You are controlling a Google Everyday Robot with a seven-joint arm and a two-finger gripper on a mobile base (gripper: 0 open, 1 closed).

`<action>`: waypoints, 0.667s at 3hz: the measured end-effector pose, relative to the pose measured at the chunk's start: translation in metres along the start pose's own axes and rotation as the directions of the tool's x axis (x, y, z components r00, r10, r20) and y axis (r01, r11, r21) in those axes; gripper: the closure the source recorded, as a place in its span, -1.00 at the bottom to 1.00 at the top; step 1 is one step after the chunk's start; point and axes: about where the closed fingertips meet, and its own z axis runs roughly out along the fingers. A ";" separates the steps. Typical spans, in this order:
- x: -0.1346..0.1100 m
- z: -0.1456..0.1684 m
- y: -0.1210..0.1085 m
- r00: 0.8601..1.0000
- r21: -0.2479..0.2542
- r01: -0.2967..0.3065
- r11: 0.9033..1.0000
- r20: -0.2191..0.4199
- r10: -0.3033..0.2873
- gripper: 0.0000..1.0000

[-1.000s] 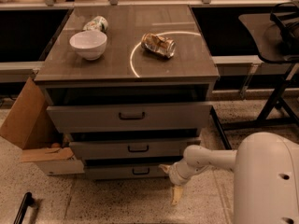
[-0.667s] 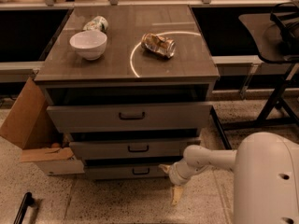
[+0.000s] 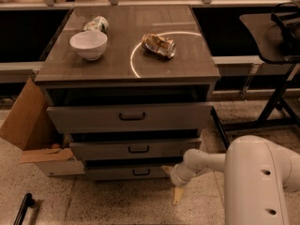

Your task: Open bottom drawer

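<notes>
The bottom drawer [image 3: 126, 172] is the lowest and narrowest grey-brown front of the cabinet, with a small dark bar handle [image 3: 141, 172] at its centre. It stands close to the cabinet, set back from the two drawers above. My gripper [image 3: 174, 184] is low near the floor, just right of the bottom drawer's right end, at the end of my white arm [image 3: 206, 161]. One pale finger [image 3: 176, 194] points down at the floor.
The mid drawer [image 3: 136, 149] and top drawer [image 3: 131, 117] stick out above. On the cabinet top are a white bowl [image 3: 88, 44], a crushed can [image 3: 159, 45] and a lying can [image 3: 96, 23]. A cardboard box [image 3: 33, 130] stands left. A black stand [image 3: 276, 102] is right.
</notes>
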 end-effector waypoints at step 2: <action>0.020 0.016 -0.022 0.995 0.089 0.023 0.996 -0.099 -0.014 -1.00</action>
